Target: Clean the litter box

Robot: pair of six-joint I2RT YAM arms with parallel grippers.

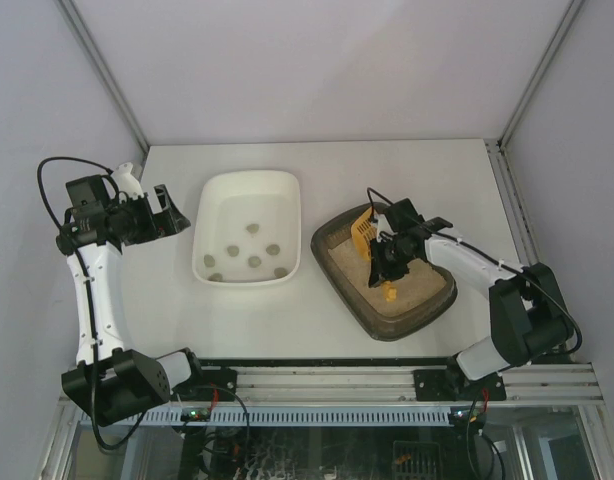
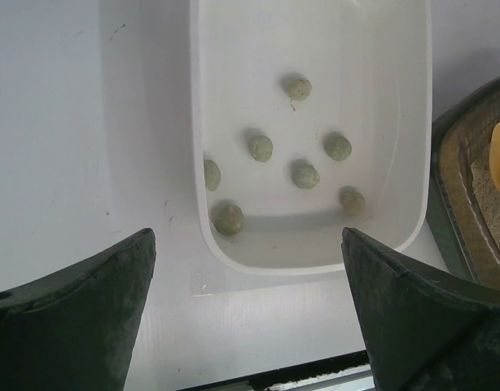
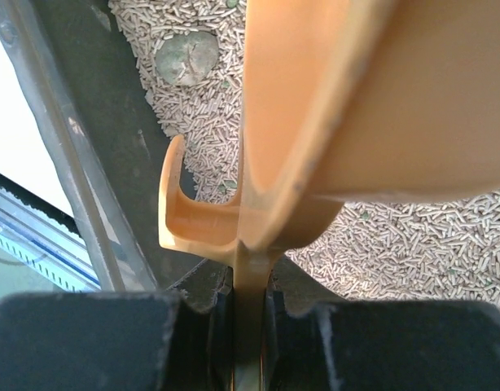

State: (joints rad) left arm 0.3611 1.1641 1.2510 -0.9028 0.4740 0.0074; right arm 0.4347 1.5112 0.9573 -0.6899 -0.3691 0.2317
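One litter box point(image 1: 325, 248), dark brown-grey with beige litter, sits on the right half of the white surface point(image 1: 407, 170), just beside a white tub point(image 1: 209, 200) on its left.

Over the litter, the right end effector point(image 1: 387, 258) is clamped on the handle of a yellow scoop point(image 1: 363, 230). From overhead, the slotted blade points toward the box's far-left corner. Whether it touches the litter cannot be told.

Only the right wrist view resolves the grip: the handle is pinched edge-on between the closed fingers point(image 3: 356, 342). It also shows the litter as pellets, with one grey-green lump point(image 3: 186, 55) near the box wall.

Only the left wrist view gives a clear count of seven similar lumps point(image 2: 260, 147) in the tub.

Left of the tub, the left end effector point(image 1: 165, 212) hangs over the surface, jaws wide, holding nothing.
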